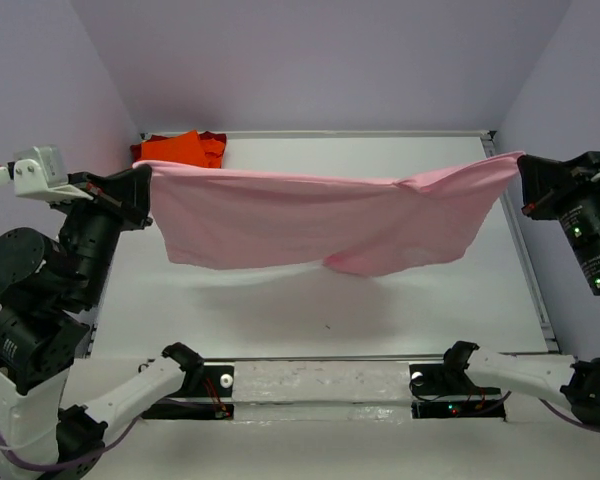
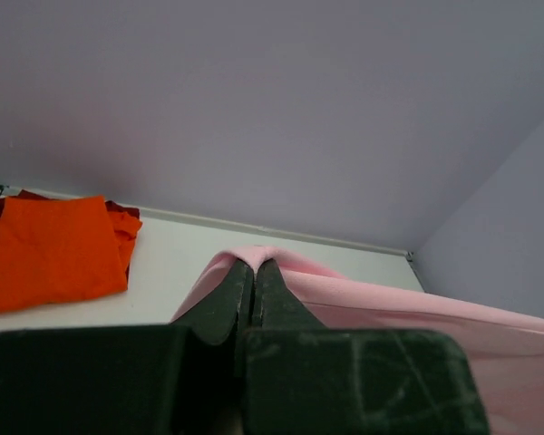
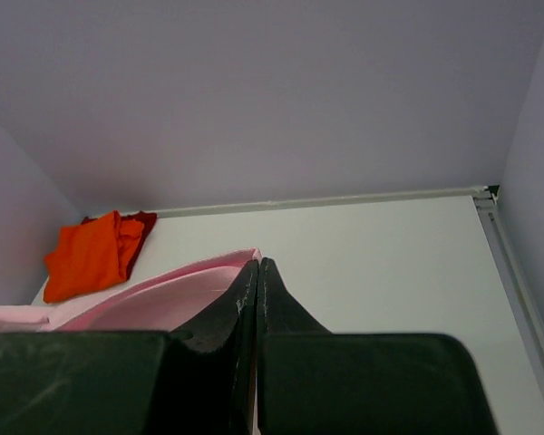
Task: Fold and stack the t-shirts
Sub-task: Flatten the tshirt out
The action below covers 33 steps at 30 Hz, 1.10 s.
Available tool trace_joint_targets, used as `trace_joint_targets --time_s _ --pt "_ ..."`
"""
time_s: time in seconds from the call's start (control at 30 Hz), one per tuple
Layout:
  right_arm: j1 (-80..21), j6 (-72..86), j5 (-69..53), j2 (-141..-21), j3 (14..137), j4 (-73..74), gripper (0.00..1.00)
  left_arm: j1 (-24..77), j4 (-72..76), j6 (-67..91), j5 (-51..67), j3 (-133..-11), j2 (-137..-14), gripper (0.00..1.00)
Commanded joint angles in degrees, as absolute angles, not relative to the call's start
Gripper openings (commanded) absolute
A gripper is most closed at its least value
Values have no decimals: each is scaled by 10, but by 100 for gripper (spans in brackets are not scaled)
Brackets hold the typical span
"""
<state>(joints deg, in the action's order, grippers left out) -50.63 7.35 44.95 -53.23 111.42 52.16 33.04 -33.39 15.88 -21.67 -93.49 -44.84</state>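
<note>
The light pink t-shirt (image 1: 320,222) hangs stretched in the air between my two grippers, above the white table (image 1: 310,310). My left gripper (image 1: 145,185) is shut on its left corner, seen in the left wrist view (image 2: 254,263) with pink cloth (image 2: 417,317) trailing right. My right gripper (image 1: 525,170) is shut on its right corner, seen in the right wrist view (image 3: 257,263) with pink cloth (image 3: 154,299) trailing left. The bright orange t-shirt (image 1: 180,150) lies folded at the far left corner on top of the dark red one (image 1: 215,140).
Lilac walls (image 1: 320,60) close in the table at the back and both sides. A raised rail (image 1: 525,260) runs along the table's right edge. The arm bases (image 1: 320,385) sit at the near edge.
</note>
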Motion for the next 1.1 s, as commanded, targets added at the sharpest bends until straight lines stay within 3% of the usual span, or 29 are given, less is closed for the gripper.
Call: trace_joint_targets --time_s 0.0,0.23,0.47,0.6,0.7,0.9,1.07 --pt "-504 26 437 -597 1157 500 0 331 -314 129 -235 -957 -489 0" --pt "-477 -77 496 -739 1190 407 0 326 -232 109 -303 -925 -575 0" --pt "-185 112 217 -861 1086 361 0 180 -109 135 -169 -827 -694 0" --pt "-131 129 155 -947 1079 327 0 147 -62 133 -154 -823 -759 0" --pt "-125 127 153 -1020 1179 375 0 142 -65 125 -156 -866 -807 0" --pt "-125 120 107 -974 1231 373 0 143 -112 127 -120 -926 -758 0" --pt "-125 123 91 -845 1116 347 0 148 -117 125 -99 -874 -649 0"
